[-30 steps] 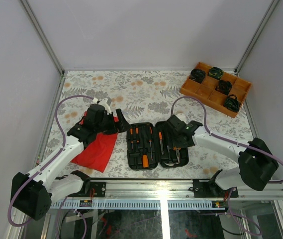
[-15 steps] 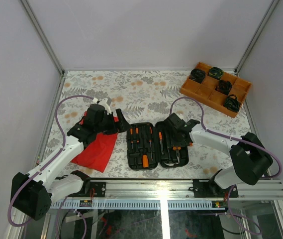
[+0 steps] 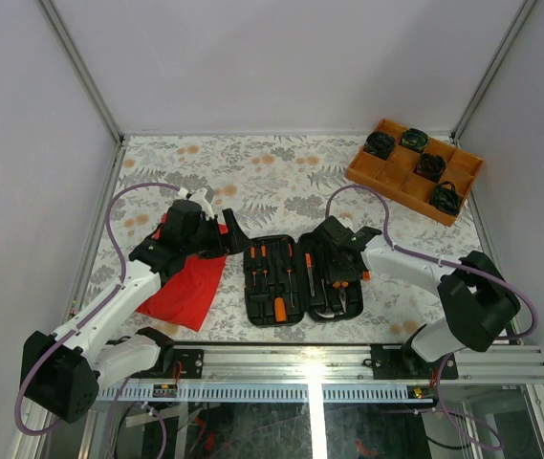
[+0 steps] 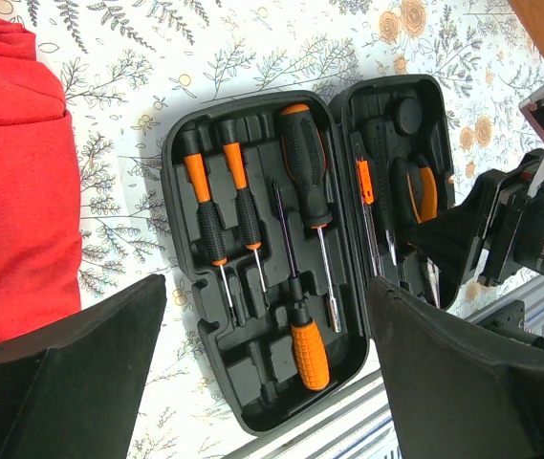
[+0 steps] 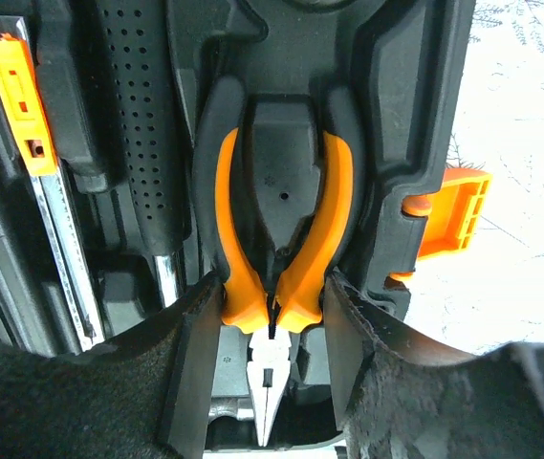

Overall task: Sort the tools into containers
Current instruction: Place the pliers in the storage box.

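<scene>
The black tool case (image 3: pixel 252 314) lies open flat near the table's front edge. Its left half (image 4: pixel 252 378) holds several orange-and-black screwdrivers (image 4: pixel 205 206). In the right half (image 5: pixel 415 115), orange-handled pliers (image 5: pixel 233 229) lie in their slot beside the hammer's black dotted handle (image 5: pixel 142 124). My right gripper (image 5: pixel 272 316) reaches down into that half (image 3: pixel 340 263), its fingers pressed against both pliers handles near the pivot. My left gripper (image 4: pixel 267 316) hangs open and empty left of the case (image 3: pixel 236 237).
A red cloth (image 3: pixel 190 282) lies under the left arm, left of the case. An orange compartment tray (image 3: pixel 415 170) of black round items stands at the back right. The case's orange latch (image 5: pixel 453 215) sticks out on its right side. A metal rail (image 3: pixel 348 363) borders the front.
The right gripper's fingers have narrowed onto the pliers' handles, and the right arm's elbow has swung slightly left. The left arm has not moved.
</scene>
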Controlling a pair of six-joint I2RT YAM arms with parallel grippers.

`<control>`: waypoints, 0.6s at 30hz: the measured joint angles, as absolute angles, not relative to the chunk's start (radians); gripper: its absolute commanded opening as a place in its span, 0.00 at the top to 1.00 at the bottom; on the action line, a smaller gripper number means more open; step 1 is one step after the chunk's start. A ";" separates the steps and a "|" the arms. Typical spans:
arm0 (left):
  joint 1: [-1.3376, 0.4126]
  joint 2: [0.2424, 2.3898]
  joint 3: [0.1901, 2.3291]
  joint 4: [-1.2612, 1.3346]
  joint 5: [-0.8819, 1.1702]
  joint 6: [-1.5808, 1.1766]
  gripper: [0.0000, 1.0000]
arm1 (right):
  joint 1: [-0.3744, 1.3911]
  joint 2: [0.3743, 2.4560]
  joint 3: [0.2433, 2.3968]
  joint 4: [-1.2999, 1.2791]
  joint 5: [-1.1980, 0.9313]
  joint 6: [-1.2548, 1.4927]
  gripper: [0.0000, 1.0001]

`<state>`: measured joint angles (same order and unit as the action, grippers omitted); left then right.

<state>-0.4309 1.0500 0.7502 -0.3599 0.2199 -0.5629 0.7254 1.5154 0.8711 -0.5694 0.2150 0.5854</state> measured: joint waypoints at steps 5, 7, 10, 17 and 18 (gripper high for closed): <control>-0.431 1.050 0.750 -0.360 0.220 -0.563 0.16 | 0.725 1.488 0.873 -0.583 0.216 0.580 0.76; -0.431 1.050 0.750 -0.360 0.220 -0.563 0.16 | 0.725 1.469 0.880 -0.599 0.218 0.577 0.76; -0.431 1.050 0.750 -0.360 0.220 -0.563 0.16 | 0.724 1.443 0.888 -0.619 0.220 0.575 0.77; -0.431 1.050 0.750 -0.360 0.220 -0.563 0.16 | 0.723 1.389 0.900 -0.646 0.226 0.556 0.77; -0.431 1.050 0.750 -0.360 0.220 -0.563 0.16 | 0.723 1.388 0.904 -0.647 0.225 0.553 0.77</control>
